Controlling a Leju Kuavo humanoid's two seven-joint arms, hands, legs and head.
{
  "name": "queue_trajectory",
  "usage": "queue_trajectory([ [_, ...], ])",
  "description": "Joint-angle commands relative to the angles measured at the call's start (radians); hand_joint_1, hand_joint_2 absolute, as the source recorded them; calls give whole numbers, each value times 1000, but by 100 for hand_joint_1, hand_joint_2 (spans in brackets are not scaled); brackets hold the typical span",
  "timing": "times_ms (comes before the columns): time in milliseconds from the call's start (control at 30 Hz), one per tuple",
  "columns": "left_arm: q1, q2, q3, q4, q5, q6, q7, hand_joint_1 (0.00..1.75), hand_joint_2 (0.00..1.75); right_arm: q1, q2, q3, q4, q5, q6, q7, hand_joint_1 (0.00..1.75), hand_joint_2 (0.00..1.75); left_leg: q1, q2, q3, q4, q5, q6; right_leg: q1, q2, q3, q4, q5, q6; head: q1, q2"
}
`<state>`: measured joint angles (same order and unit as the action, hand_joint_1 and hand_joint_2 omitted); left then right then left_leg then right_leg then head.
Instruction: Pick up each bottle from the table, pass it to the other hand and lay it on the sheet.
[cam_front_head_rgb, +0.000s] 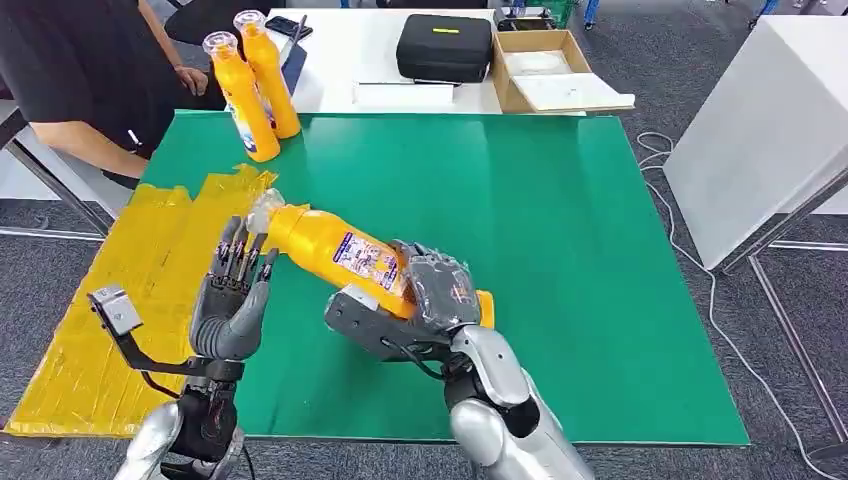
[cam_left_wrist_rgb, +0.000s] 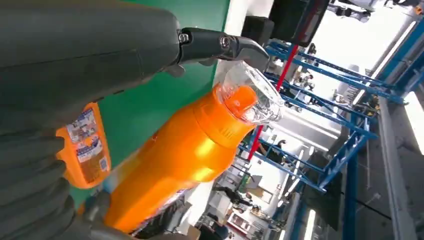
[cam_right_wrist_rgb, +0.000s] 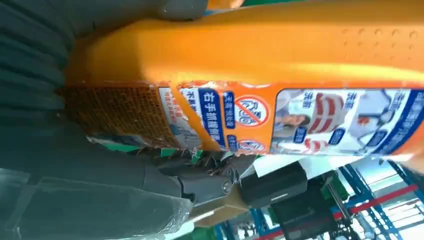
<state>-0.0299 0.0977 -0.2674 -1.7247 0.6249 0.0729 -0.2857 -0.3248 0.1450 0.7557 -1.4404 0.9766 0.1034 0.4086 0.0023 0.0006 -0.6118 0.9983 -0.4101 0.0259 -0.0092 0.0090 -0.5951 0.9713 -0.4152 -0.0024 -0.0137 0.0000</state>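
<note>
The right hand (cam_front_head_rgb: 440, 290) has an orange bottle (cam_front_head_rgb: 345, 250) clasped around its lower body, its fingers wrapped over the label, and holds it lifted off the green tabletop (cam_front_head_rgb: 560, 260), tilted with the clear cap pointing toward the robot's left. The left hand (cam_front_head_rgb: 235, 290) stands upright just at the cap end, palm facing the bottle, fingers (cam_front_head_rgb: 240, 250) spread and holding nothing; the fingertips look close to the cap, though I cannot tell whether they touch it.

To my eye this is the handover step: the bottle is picked up and offered across, but the left hand has not taken it yet. The next move calls for the left hand to close around the neck or upper body, above where the right hand grips, and get a firm hold before the right hand lets go. After that the bottle goes down flat on the yellow sheet (cam_front_head_rgb: 130, 270), which lies along the left side of the tabletop.

Two more orange bottles (cam_front_head_rgb: 255, 85) stand upright at the far left corner, waiting their turn, and a person (cam_front_head_rgb: 80, 70) sits close behind them.
</note>
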Motion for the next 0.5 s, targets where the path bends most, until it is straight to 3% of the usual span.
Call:
queue_trajectory([
  [33, -13, -43, -51, 11, 35, -29, 53, 0, 175, -53, 10, 63, 65, 44, 13, -14, 175, 175, 0, -1, 4, 0, -1, -2, 0, -1, 4, 0, -2, 0, 0, 0],
  [300, -18, -61, -19, 9, 66, 14, 81, 0, 175, -39, 12, 66, 48, 211, -96, -17, 175, 175, 0, 0, 1, 0, -1, -1, 0, -1, 1, 0, -1, 0, 0, 0],
  [500, -18, -59, -11, 13, 66, 15, 82, 0, 175, -33, 10, 63, 50, 221, -112, -23, 175, 175, 0, 0, 2, 0, 0, -1, 0, -1, 2, 0, -1, 0, 0, 0],
])
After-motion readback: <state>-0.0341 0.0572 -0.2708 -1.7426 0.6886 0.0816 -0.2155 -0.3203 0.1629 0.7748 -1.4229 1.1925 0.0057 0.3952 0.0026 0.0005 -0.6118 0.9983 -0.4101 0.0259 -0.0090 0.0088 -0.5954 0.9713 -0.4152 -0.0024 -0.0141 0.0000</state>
